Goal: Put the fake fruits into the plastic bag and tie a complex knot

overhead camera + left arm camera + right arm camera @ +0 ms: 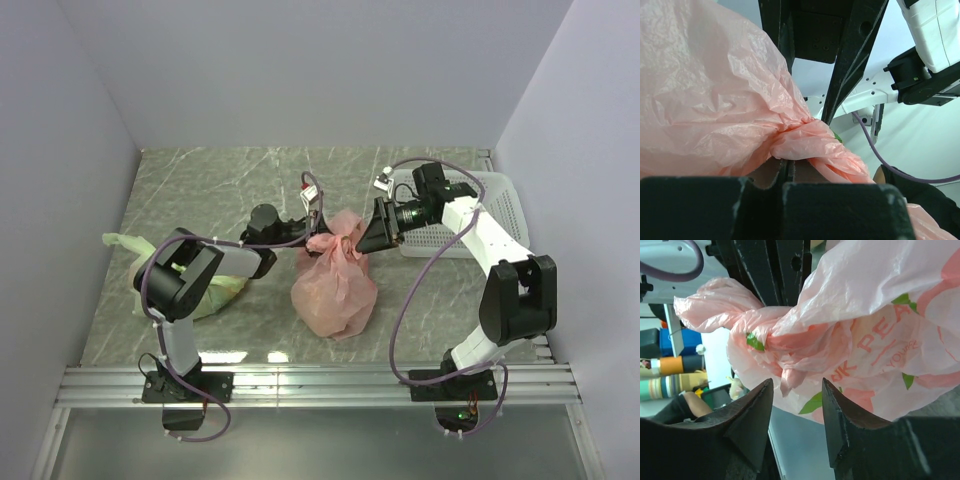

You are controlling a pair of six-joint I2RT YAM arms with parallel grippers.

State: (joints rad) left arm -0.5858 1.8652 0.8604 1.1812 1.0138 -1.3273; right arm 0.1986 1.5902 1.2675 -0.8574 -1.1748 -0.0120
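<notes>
The plastic bag (pixel 335 285) sits bulging near the middle of the surface (pixel 200 190), between the two arms. Its fat, rounded bottom lies toward the arms' bases and it narrows toward the far side. Its long axis therefore runs near to far, leaning slightly right at the top. The neck ends in the knot (pixel 343 236), which points up and away from the bases, with a crumpled pointed end sticking out sideways. The salmon-pink film is printed with peach shapes, green leaves and lettering. What is inside cannot be made out.

The left claw (pixel 788 172) is clamped shut on the knot, with twisted pink film running into the seam between its fingers. The right claw (pixel 797 380) comes in from the opposite side. Its fingers stand partly apart and the knot hangs just off their tips.

Under the left arm lies a pale green bag (pixel 215 285), well apart from the pink one. A white basket (pixel 490 205) stands behind the right arm. The surface is grey-green marbled stone with a metal rail (pixel 320 385) along its near edge. Plain pale walls close it in on three sides.
</notes>
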